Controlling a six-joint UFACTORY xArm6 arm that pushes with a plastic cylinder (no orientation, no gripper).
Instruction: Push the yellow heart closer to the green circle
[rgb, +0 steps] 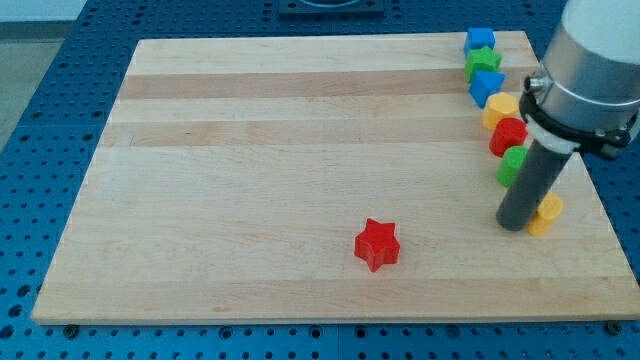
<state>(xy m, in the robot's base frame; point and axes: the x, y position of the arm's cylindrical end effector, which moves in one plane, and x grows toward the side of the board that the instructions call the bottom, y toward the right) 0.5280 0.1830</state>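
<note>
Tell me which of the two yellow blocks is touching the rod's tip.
The lower yellow block, right beside my tip on the view's right. The other yellow block sits higher in the column.

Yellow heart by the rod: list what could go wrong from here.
1. The yellow heart sits near the board's right edge; a skewed push by my tip, touching its left side, could slide it off.
2. The green circle is partly hidden behind the rod, so the rod may shove it into the red block above.

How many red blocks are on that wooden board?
2: a red star alone near the view's bottom, and a red block in the right-side column. The arm may hide others.
</note>
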